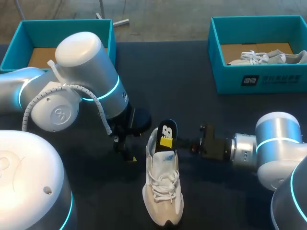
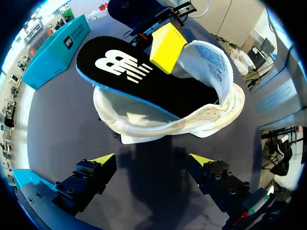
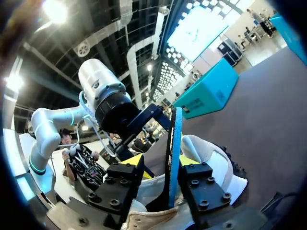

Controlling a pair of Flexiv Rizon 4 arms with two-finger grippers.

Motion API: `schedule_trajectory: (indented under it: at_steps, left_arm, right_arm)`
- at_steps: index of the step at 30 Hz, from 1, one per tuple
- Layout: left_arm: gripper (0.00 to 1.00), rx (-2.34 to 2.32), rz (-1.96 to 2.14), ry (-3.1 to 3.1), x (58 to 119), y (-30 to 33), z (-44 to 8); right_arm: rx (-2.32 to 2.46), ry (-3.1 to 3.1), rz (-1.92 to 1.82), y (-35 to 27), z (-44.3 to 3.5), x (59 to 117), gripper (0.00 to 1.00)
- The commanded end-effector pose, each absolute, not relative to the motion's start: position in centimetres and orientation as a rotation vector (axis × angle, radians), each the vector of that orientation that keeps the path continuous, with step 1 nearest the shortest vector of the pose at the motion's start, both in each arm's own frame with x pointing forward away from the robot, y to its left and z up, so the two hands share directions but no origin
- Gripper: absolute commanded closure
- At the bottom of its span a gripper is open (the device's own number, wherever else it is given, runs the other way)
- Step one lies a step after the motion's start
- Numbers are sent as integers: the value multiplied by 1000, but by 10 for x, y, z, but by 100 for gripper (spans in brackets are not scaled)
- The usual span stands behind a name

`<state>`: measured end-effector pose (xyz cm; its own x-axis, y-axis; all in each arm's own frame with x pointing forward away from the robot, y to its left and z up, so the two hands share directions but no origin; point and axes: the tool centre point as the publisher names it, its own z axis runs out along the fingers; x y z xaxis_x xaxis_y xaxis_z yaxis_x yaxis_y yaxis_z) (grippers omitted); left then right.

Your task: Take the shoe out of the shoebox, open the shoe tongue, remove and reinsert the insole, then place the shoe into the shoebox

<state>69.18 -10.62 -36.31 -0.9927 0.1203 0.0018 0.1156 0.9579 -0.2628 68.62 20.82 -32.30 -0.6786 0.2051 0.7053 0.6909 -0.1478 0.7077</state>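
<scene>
Cream mesh lace-up shoe (image 1: 163, 191) lies on dark worktop (image 1: 230, 120), lower centre, out of teal cardboard shoebox (image 1: 67, 33) at upper left. Black blue-edged foam insole (image 1: 167, 132) stands half out of shoe, between closing right jaws; left jaws wide apart, holding nothing. Judged left: seat insole, rebox shoe.

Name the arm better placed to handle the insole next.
Right. The right gripper is closing on the insole, which stands partly out of the shoe. The left gripper is open, holds nothing, and sits apart from the shoe.
</scene>
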Motion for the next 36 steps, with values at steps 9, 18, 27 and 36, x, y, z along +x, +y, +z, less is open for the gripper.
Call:
schedule_trajectory:
  at_steps: [9,18,27,36]
  left_arm:
    - [0,-185,411,-3093,691,-106,-364]
    - [0,-185,411,-3093,691,-106,-364]
    - [0,-185,411,-3093,691,-106,-364]
    - [0,-185,411,-3093,691,-106,-364]
  right_arm:
    - [-1122,-1748,-1805,210,-330,687,100]
    - [-1129,-1754,-1714,212,-344,672,100]
    - [-1094,-1763,-1640,215,-352,664,100]
    - [-1059,-1798,-1738,214,-339,666,55]
